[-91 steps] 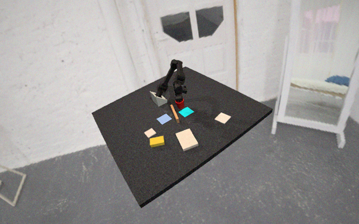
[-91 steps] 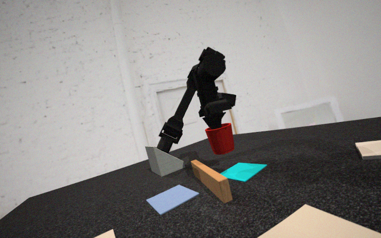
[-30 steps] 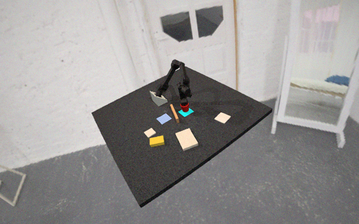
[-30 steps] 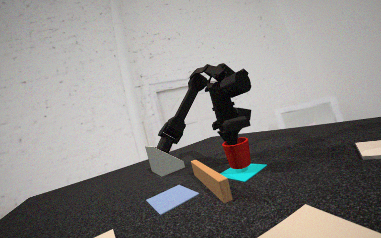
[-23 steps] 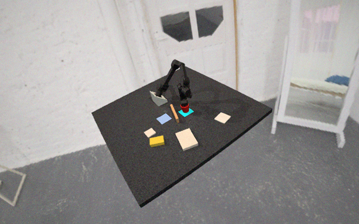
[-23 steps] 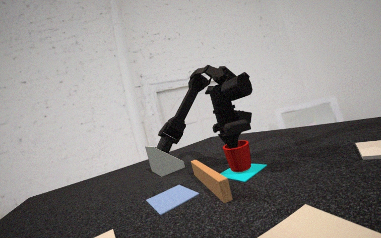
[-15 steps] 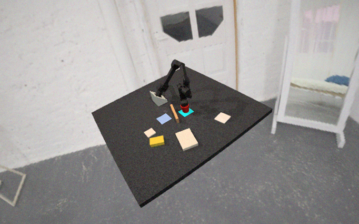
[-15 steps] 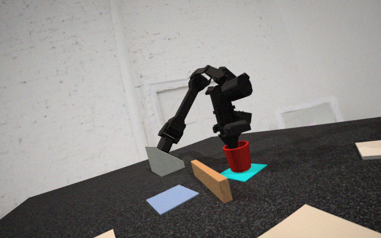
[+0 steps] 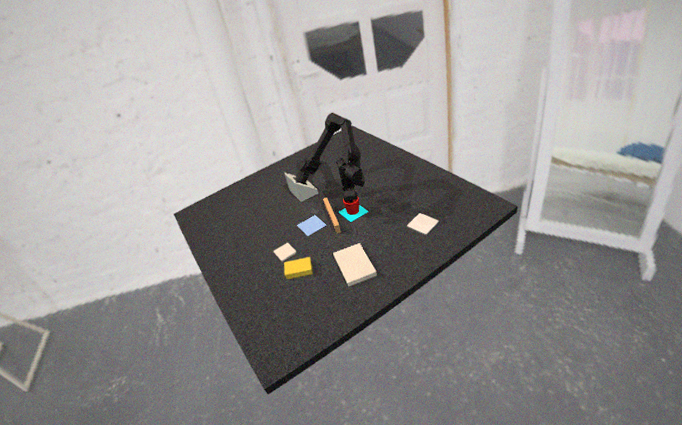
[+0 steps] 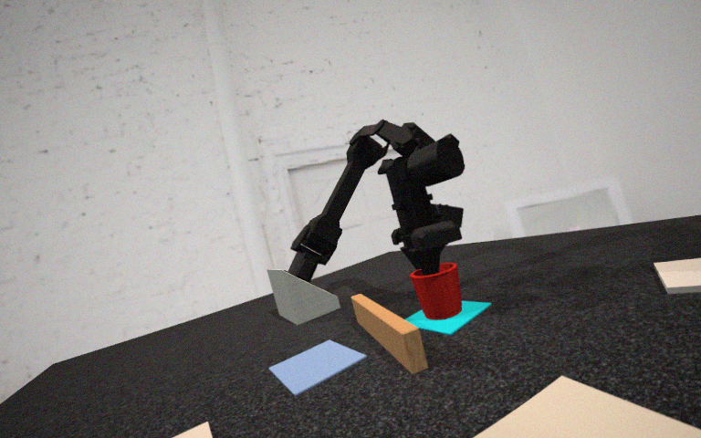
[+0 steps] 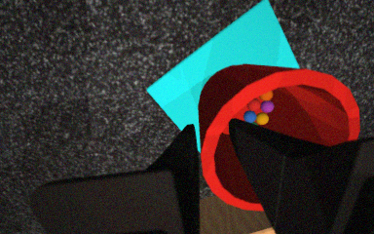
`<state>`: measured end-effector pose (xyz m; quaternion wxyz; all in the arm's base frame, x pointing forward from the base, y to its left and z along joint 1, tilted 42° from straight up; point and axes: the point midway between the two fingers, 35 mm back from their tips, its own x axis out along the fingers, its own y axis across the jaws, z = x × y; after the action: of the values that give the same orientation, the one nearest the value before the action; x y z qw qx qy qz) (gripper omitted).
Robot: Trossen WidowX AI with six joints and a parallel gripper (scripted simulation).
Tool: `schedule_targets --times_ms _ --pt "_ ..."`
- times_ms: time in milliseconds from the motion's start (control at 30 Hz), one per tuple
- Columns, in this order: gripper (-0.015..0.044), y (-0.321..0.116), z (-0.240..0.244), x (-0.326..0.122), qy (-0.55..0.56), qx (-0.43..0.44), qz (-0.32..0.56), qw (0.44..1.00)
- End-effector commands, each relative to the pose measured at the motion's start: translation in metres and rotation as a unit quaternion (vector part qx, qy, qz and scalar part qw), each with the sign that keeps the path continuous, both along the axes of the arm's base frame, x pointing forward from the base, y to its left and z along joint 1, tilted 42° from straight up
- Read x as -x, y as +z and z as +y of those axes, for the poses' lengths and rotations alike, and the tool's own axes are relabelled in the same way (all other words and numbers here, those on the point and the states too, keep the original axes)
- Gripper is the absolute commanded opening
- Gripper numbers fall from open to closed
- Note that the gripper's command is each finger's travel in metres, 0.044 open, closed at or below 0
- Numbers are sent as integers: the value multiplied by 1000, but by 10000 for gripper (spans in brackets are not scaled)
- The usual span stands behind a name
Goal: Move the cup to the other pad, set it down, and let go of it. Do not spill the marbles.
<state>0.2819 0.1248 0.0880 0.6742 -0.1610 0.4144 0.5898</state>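
Observation:
A red cup (image 9: 350,205) (image 10: 438,294) (image 11: 312,99) stands upright on the cyan pad (image 9: 360,212) (image 10: 465,310) (image 11: 229,54). Several coloured marbles (image 11: 258,111) lie in its bottom. My gripper (image 9: 350,196) (image 10: 429,265) (image 11: 211,129) hangs straight above the cup. One finger is outside the rim and one inside it. The fingers stand a little apart, with a gap on each side of the cup wall, so the gripper is open and does not hold the cup. The light blue pad (image 9: 311,225) (image 10: 316,365) lies bare to the left, beyond a wooden block.
A wooden block (image 9: 331,214) (image 10: 390,331) stands on edge between the two pads. The arm's grey wedge base (image 9: 301,186) (image 10: 299,299) is behind. Beige slabs (image 9: 354,264) (image 9: 422,222) (image 9: 284,251) and a yellow block (image 9: 297,267) lie nearer the front of the black table (image 9: 248,319).

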Motion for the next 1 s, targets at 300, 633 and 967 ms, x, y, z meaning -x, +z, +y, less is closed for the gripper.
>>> schedule_targets --times_ms 300,633,967 --pt "128 4 -4 -1 0 0 0 1000" --pt "128 15 -15 -2 -1 1 2 1000" --pt "128 25 -25 -2 -1 1 3 1000"
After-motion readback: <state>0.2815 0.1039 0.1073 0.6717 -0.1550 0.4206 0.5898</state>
